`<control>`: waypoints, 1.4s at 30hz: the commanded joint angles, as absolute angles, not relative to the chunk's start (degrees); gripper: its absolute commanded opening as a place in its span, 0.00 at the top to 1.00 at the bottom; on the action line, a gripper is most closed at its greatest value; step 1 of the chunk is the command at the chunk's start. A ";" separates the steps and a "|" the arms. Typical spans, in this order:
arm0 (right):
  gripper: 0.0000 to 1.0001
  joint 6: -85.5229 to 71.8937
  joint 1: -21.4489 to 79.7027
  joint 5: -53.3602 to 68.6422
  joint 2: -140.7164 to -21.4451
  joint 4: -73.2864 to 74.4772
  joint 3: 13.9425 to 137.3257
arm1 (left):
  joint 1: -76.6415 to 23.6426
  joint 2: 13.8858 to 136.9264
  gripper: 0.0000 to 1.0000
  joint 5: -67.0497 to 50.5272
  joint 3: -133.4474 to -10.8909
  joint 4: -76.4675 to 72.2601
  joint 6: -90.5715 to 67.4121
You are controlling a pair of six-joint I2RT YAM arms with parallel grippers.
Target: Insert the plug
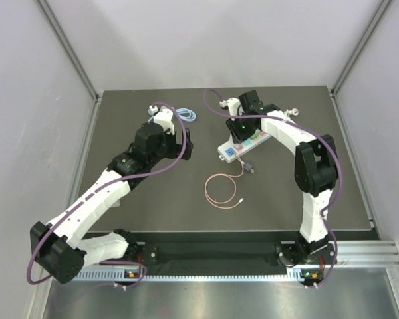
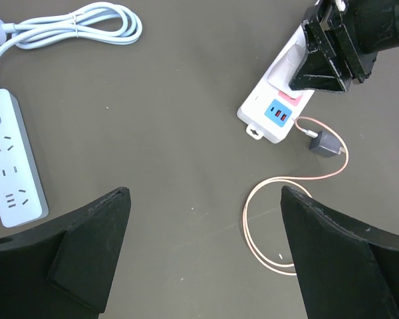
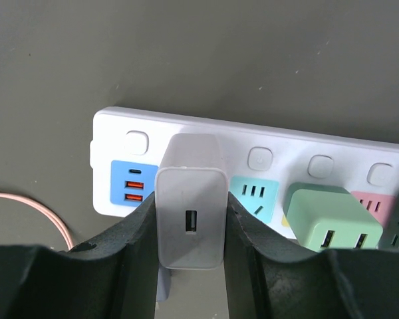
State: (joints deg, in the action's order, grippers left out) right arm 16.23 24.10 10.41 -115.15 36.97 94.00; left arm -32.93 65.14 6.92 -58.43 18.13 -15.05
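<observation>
Within the right hand (image 3: 191, 247), plug (image 3: 189, 199) prongs are hidden.

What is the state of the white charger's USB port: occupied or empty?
Empty: the white charger shows a bare port slot, nothing plugged into it.

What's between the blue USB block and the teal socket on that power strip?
The white charger, held in the right gripper, fills that gap; the right wrist view shows it.
</observation>
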 commanded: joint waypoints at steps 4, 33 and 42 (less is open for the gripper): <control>1.00 15.38 24.78 8.53 -115.84 35.69 87.72 | -32.78 63.72 0.01 7.03 -58.18 15.56 -14.77; 0.71 12.04 26.02 4.58 -112.59 31.97 80.47 | -32.52 64.60 0.01 11.69 -59.85 16.52 -19.42; 0.39 11.51 25.84 6.85 -106.10 37.35 98.34 | -32.52 62.76 0.04 8.71 -64.42 23.11 -24.16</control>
State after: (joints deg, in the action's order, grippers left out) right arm 12.08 25.47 5.69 -110.91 35.03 92.82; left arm -32.71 64.97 9.89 -61.84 21.65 -21.45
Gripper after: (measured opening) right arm 0.573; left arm 0.966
